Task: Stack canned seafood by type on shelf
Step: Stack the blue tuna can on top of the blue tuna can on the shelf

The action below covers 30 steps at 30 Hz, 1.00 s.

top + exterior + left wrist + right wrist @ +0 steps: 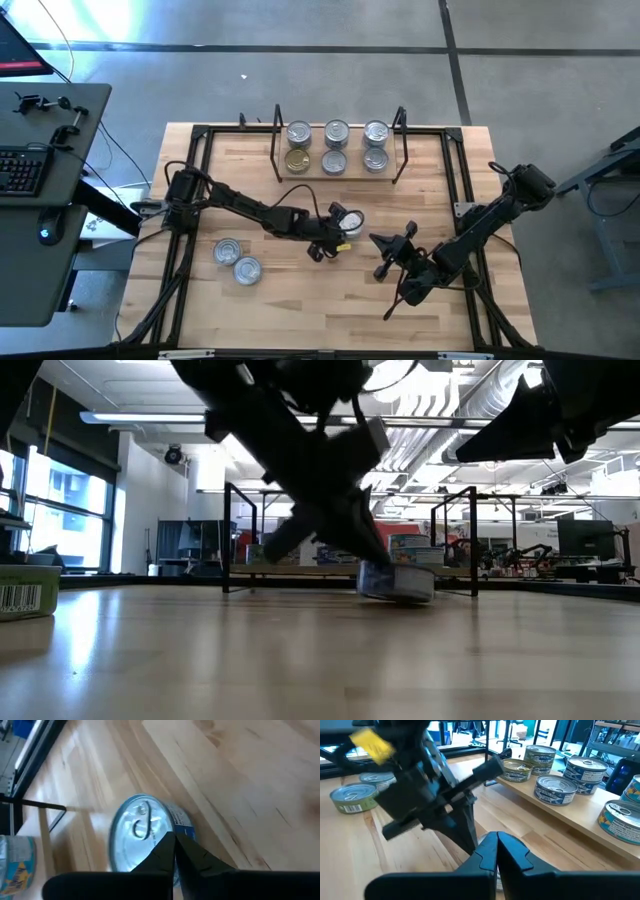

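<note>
Right gripper [378, 242]: hung over the near right part of the table, fingers pressed together, nothing between them; pointed toward the left gripper.
Two loose tins [237, 260]: lay flat side by side on the near left part of the table [300, 310], silver lids up, well apart from both grippers.
Left gripper [322, 250]: reached in from the left to mid-table, fingers closed tip to tip, empty; tips sat at the rim of a tilted tin, by the left wrist view.
Tilted tin [142, 835]: silver pull-tab lid and blue label; stood on the table at the left fingertips, one edge lifted, seen leaning in the low view [397, 580].
Yellow tag [372, 742]: showed on the left arm's wrist in the right wrist view.
Shelf [340, 172]: stood at the far middle of the table, light board with black wire end frames.
Tins on shelf: two rows; front row held a gold-lidded tin [297, 160] at the left, then two silver ones [354, 160]; back row held three silver-lidded stacks of two tins [337, 131].
Desk with keyboard [22, 170]: off the table to the far left.
</note>
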Motion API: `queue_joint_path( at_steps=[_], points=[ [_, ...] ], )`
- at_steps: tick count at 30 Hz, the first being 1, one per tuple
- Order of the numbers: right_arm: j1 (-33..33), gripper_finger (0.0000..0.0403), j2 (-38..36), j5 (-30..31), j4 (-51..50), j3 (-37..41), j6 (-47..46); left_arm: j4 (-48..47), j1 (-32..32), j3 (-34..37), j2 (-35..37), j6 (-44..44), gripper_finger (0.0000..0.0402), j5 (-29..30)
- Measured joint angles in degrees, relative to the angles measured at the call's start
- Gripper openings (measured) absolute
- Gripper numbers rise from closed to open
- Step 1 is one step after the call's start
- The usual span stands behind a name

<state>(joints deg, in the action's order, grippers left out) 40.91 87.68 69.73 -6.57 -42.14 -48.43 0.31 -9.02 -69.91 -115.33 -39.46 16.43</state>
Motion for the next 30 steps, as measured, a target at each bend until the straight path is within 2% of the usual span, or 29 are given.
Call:
queue_joint_path(
  at_steps=[5,12,18,21,24,30],
  points=[
    [0.0,0.0,0.0,0.2,0.0,0.0,-0.1,-0.5,-0.1,-0.1,0.7,-2.0,0.0014,-1.4],
    [0.0,0.0,0.0,0.3,0.0,0.0,-0.2,-1.8,1.1,-0.1,0.6,-4.7,0.009,-8.7],
    [-0.1,0.0,0.0,0.3,0.0,0.0,-0.4,-1.7,4.2,-0.2,-0.1,-12.2,0.0139,-11.2],
    [-0.4,0.0,0.0,0.3,0.0,0.0,-0.6,-3.4,5.7,-0.2,-0.9,-17.2,0.0138,-14.8],
    [-0.4,0.0,0.0,0.3,0.0,0.0,-0.5,-3.5,6.5,-0.4,-2.1,-21.5,0.012,-15.4],
    [-0.4,0.0,0.0,0.3,0.1,0.0,-0.1,-1.0,6.3,-0.6,-5.4,-22.8,0.0047,-13.5]
  ],
)
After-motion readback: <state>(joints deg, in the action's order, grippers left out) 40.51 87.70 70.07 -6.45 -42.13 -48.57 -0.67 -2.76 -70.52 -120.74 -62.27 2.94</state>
